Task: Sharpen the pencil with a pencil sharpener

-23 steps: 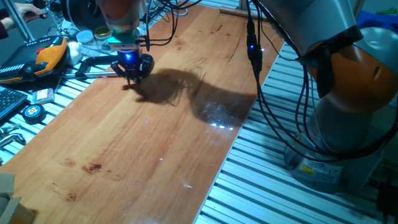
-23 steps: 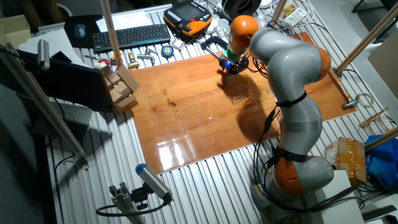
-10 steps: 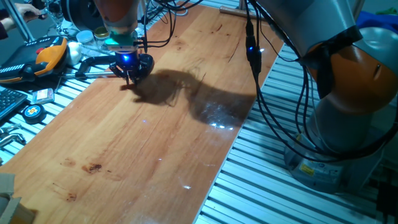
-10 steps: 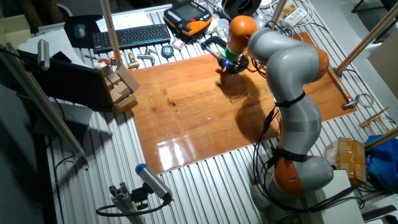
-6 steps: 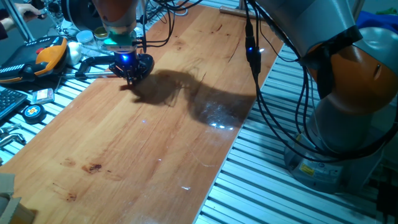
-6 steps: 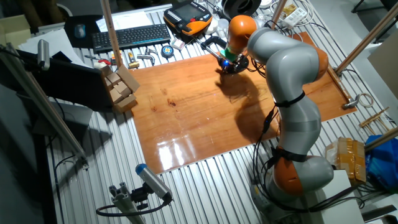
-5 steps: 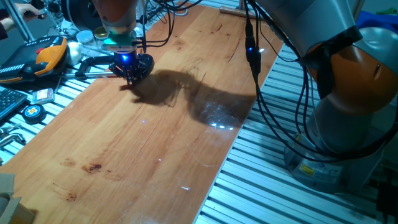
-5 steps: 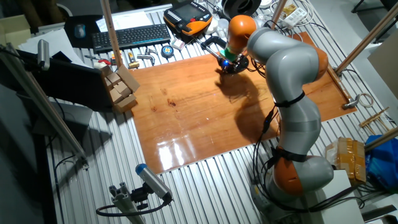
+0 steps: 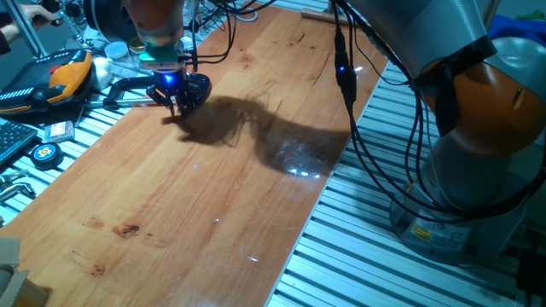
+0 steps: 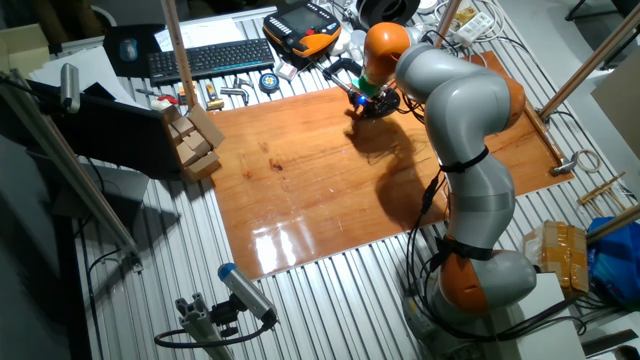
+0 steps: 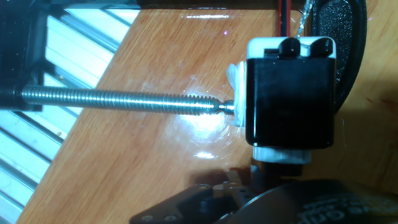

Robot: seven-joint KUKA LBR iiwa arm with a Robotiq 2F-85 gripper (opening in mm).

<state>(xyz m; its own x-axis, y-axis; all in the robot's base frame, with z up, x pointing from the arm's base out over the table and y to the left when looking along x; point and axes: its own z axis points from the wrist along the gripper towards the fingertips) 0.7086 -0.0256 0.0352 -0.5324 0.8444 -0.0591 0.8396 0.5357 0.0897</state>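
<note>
My gripper (image 9: 176,106) hangs low over the far left edge of the wooden board (image 9: 239,196), with a blue light glowing on the hand; it also shows in the other fixed view (image 10: 366,108). Its fingers are part open, with a small gap between them. The pencil sharpener (image 11: 289,93) fills the hand view as a black block with white ends, right below the hand. A threaded steel rod (image 11: 124,101) runs from it leftward to the black clamp arm (image 9: 128,83), which also shows in the other fixed view (image 10: 340,68). I cannot make out a pencil.
An orange-and-black tool (image 9: 64,75) and a large black spool (image 9: 107,17) lie off the board's left edge, with a tape measure (image 9: 44,153) nearer. A keyboard (image 10: 205,58) and wooden blocks (image 10: 195,140) sit beyond. Cables (image 9: 345,68) hang from the arm.
My gripper has crept a little toward the board's left edge and the clamp arm. Nothing else has moved.
</note>
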